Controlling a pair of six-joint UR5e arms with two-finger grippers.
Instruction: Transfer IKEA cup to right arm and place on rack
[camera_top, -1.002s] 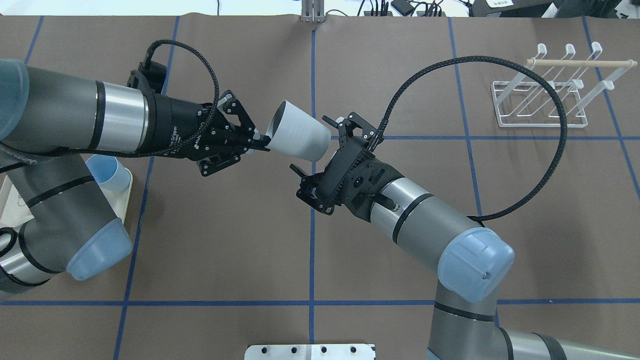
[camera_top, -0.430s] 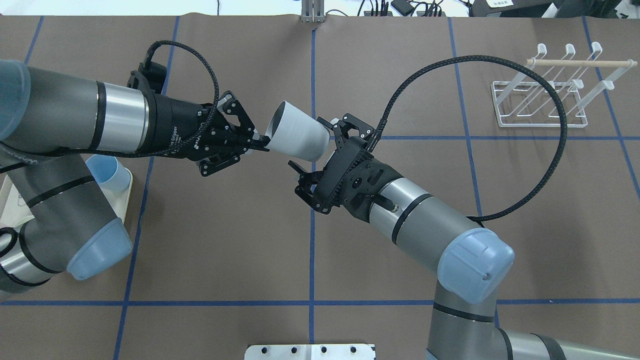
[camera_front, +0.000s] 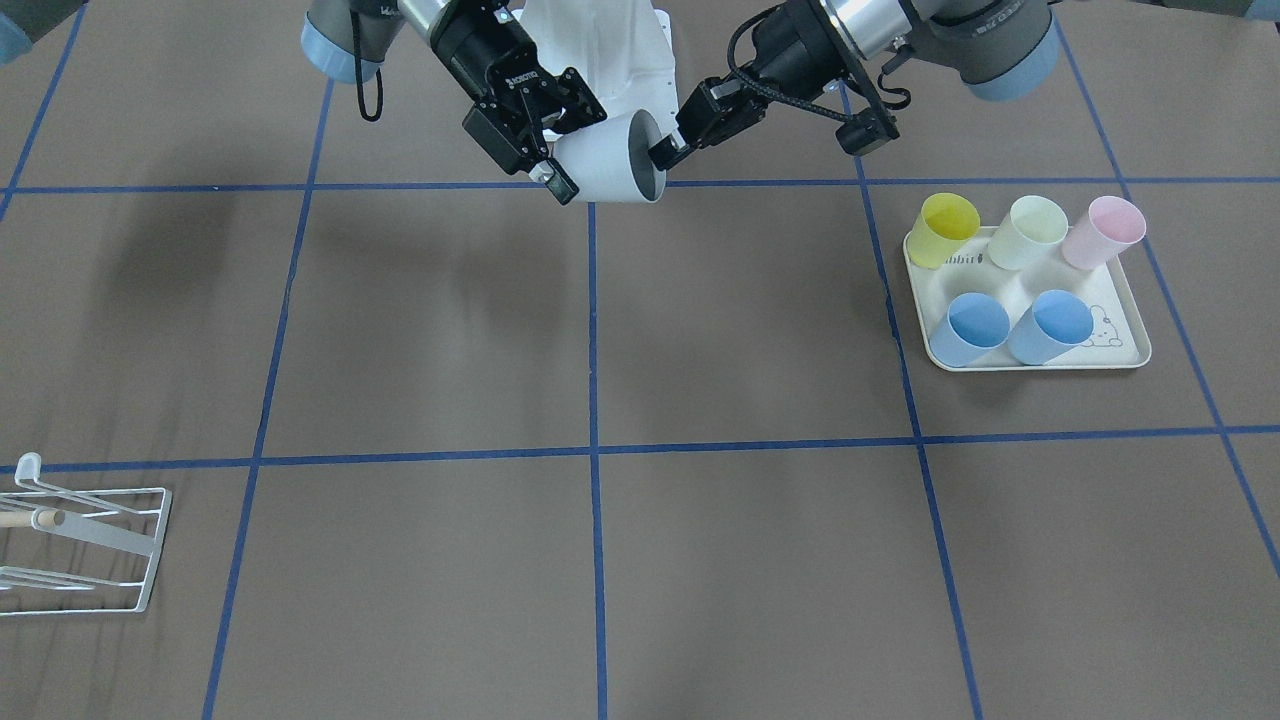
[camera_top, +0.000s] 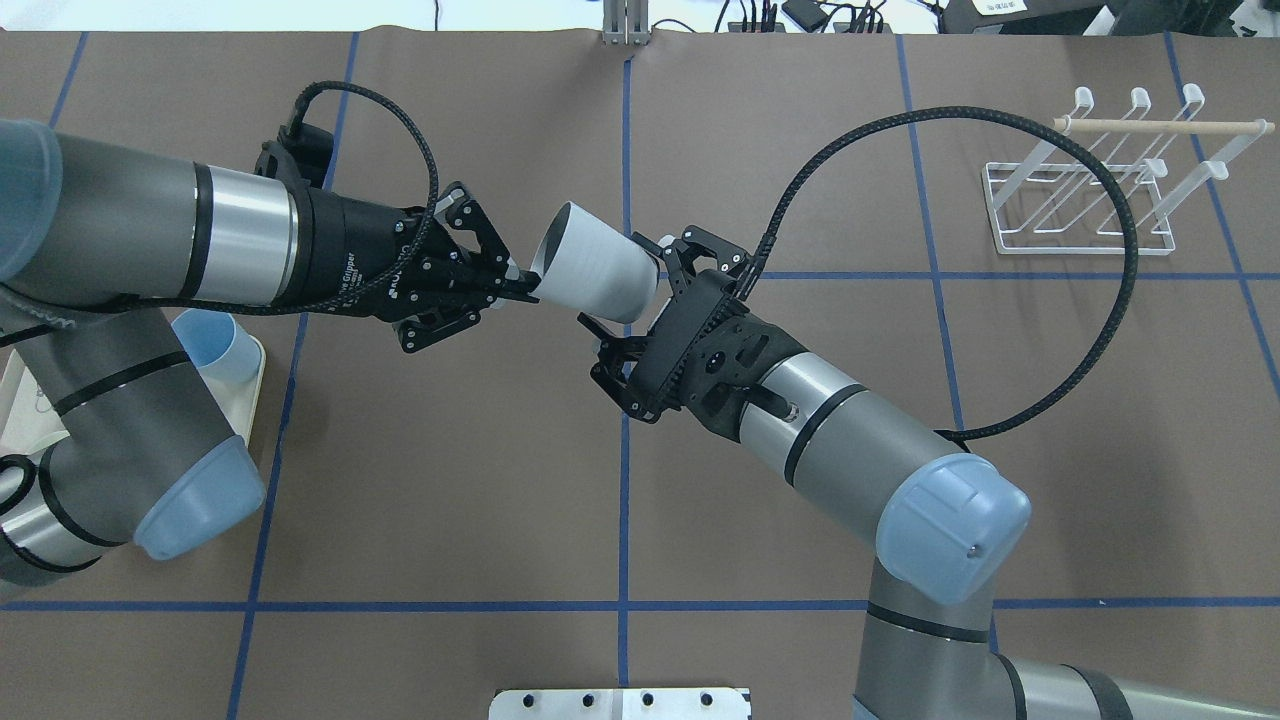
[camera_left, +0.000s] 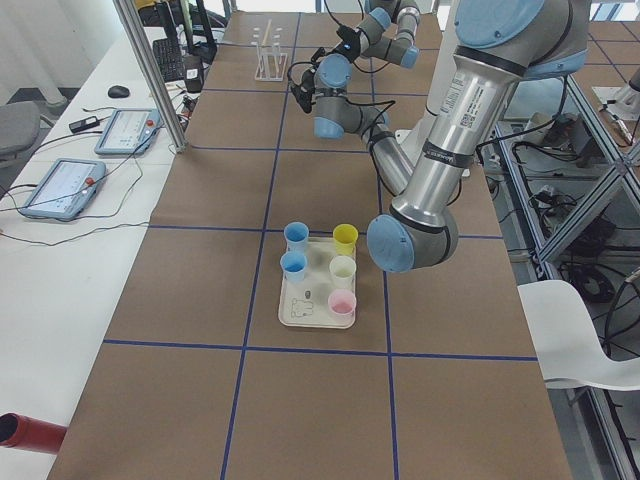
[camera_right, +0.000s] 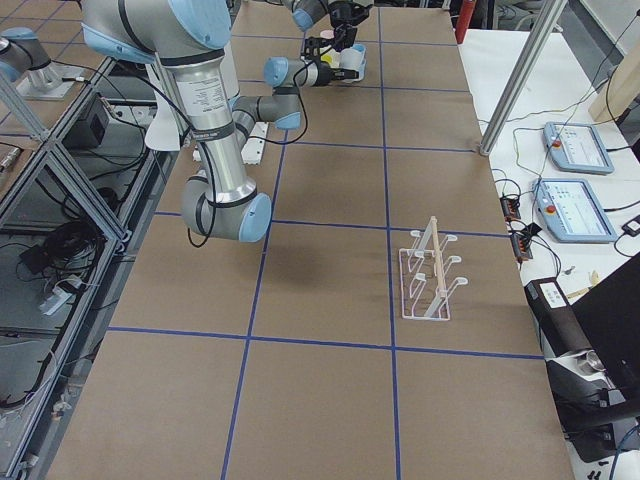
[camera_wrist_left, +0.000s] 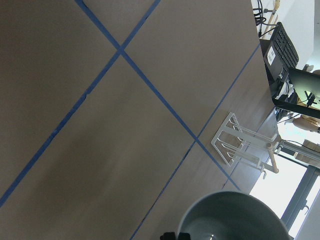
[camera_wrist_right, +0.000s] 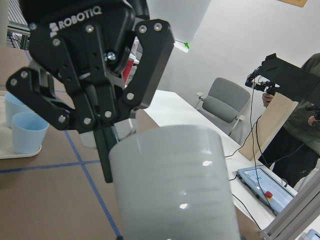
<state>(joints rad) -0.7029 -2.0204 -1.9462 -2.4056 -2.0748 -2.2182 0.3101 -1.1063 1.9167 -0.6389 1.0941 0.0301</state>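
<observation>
The IKEA cup (camera_top: 597, 272), pale white, hangs on its side above the table's middle, mouth toward the left arm. My left gripper (camera_top: 520, 285) is shut on its rim, one finger inside the mouth (camera_front: 662, 155). The right arm's gripper (camera_top: 628, 283) is open, its fingers (camera_top: 588, 322) straddling the cup's base without a clear squeeze. From the right wrist view the cup (camera_wrist_right: 175, 190) fills the lower frame, with the left gripper's fingers (camera_wrist_right: 107, 155) clamped on its far rim. The white wire rack (camera_top: 1080, 215) stands at the far right, nothing on it.
A cream tray (camera_front: 1040, 362) holds several coloured cups on the left arm's side; one blue cup (camera_top: 215, 340) shows beside the left arm's elbow. The right arm's black cable (camera_top: 1120, 300) loops toward the rack. Blue tape lines cross the brown table.
The right gripper has begun to close, its fingers alongside the base. The left gripper and the cup have held still.
</observation>
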